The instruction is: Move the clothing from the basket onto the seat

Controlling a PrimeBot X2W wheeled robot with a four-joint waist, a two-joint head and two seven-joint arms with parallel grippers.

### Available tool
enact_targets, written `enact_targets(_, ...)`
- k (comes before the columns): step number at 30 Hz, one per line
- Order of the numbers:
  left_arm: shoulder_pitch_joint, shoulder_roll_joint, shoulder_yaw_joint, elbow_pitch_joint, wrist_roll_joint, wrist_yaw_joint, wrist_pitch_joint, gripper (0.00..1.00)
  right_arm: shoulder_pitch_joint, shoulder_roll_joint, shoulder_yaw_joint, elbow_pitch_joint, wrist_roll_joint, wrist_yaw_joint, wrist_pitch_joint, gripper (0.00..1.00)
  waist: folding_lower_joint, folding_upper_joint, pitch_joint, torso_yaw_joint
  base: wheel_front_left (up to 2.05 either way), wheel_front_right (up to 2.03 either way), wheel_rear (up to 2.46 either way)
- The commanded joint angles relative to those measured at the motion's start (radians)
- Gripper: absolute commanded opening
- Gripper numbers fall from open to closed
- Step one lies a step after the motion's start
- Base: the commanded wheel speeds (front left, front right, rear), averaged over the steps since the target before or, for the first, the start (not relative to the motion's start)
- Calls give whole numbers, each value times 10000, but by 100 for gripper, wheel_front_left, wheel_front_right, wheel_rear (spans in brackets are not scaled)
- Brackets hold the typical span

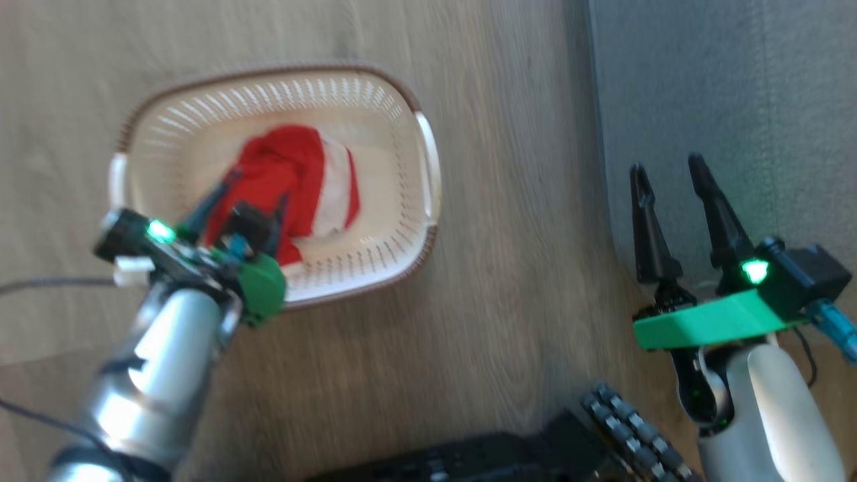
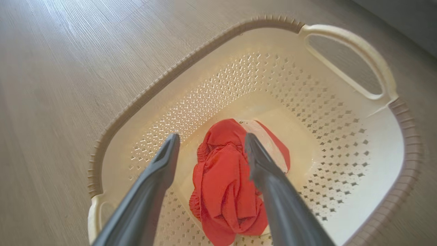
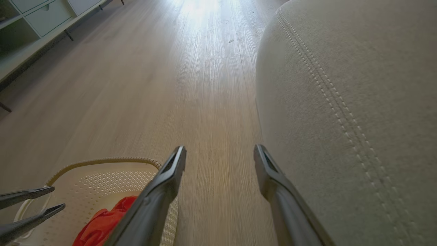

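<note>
My left gripper (image 2: 211, 138), spread wide and empty, hangs over the clothing (image 2: 228, 191), a red-and-white heap lying lengthwise between its fingers in the basket (image 2: 406, 136). My right gripper (image 1: 668, 167), also spread, hovers beside the seat (image 1: 736, 80), farther off.

The clothing (image 1: 294, 181) is a crumpled heap of red fabric with a white panel along one side, lying on the bottom of the basket (image 1: 201, 114) near its middle. The basket is cream perforated plastic, oblong with rounded corners, a brown ribbed rim and pale handles at its ends, standing upright on the wooden floor (image 1: 509, 335). The seat (image 1: 736, 87), grey upholstery with a rounded corner and stitched seams, stands apart from the basket.
</note>
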State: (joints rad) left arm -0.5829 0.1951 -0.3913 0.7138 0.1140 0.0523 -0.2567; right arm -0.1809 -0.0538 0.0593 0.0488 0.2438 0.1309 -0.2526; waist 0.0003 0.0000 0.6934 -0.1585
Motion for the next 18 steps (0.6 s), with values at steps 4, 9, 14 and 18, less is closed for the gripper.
enact_targets(4,-1130,691,-170,1705,358,-46,-51,100,17,34,455,-522,358,-2,-91,100,-3,0,1552,-922,0,0,0)
enact_targets(9,-2308,1059,-473,3577,662,-41,-51,100,-102,34,728,-534,565,-2,-91,100,-3,0,2118,-1405,0,0,0)
enact_targets(14,-3146,1379,-766,4280,906,157,-51,100,-166,35,683,-689,979,-2,-91,100,-3,0,2583,-1793,0,0,0)
enact_targets(18,-3727,1415,-1131,5045,1168,11,79,100,-123,35,642,-892,770,-2,-91,100,-3,0,2799,-1888,0,0,0)
